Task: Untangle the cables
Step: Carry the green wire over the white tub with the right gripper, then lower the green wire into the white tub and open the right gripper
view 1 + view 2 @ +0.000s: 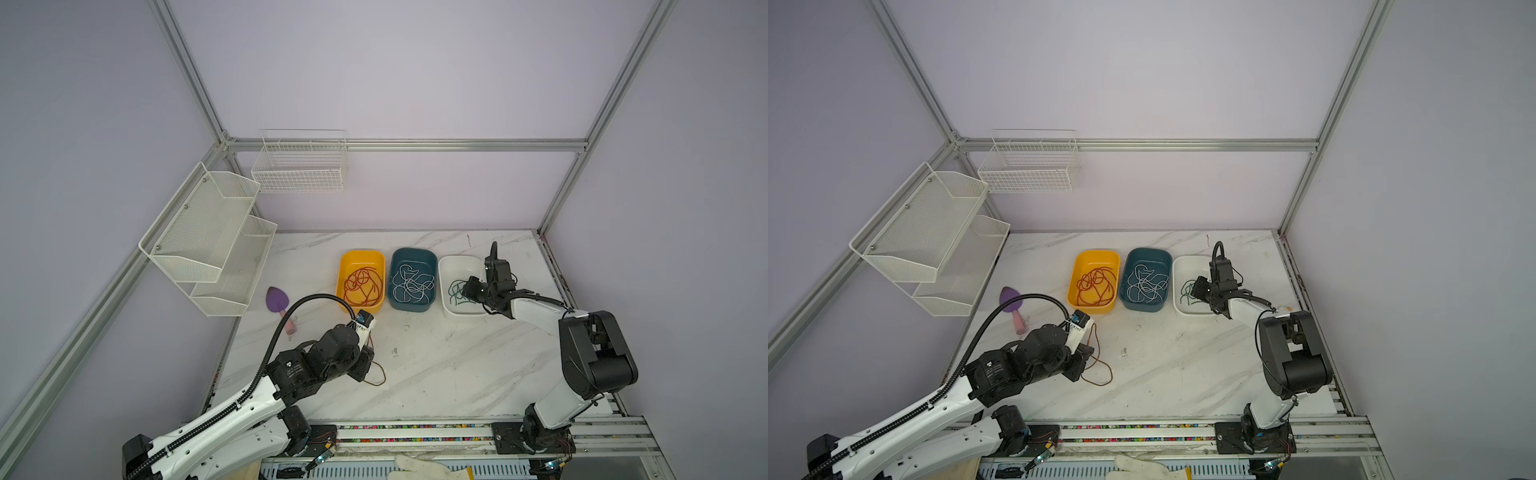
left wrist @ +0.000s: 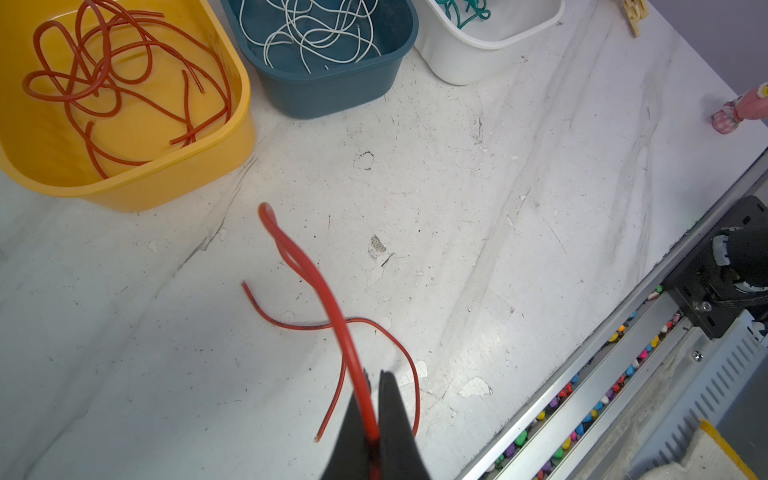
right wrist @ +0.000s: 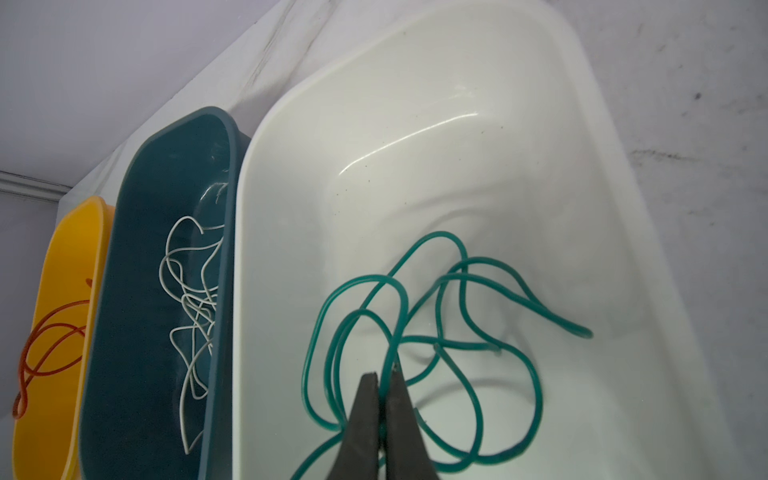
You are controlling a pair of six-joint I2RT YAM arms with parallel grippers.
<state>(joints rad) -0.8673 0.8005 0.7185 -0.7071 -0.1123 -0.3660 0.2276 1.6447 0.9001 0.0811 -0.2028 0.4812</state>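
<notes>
The left gripper (image 2: 374, 376) is clenched on a loose red cable (image 2: 316, 282), whose tail trails on the bench (image 2: 498, 208) toward its front edge, left of the middle, near the yellow tray (image 2: 245, 104). I'd lift until the tail clears the rim, then carry it over the tray's middle before letting go. Toward the back right corner, the right gripper (image 3: 381, 376) is clamped, seemingly on a green cable (image 3: 397, 316) inside the white tray (image 3: 457, 124).

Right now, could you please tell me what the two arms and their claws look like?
Both arms have white link shells with black joint housings. A black corrugated hose runs along the left arm; thin black wires run on the right arm. The left claw and right claw are slim, tapered and black.
</notes>
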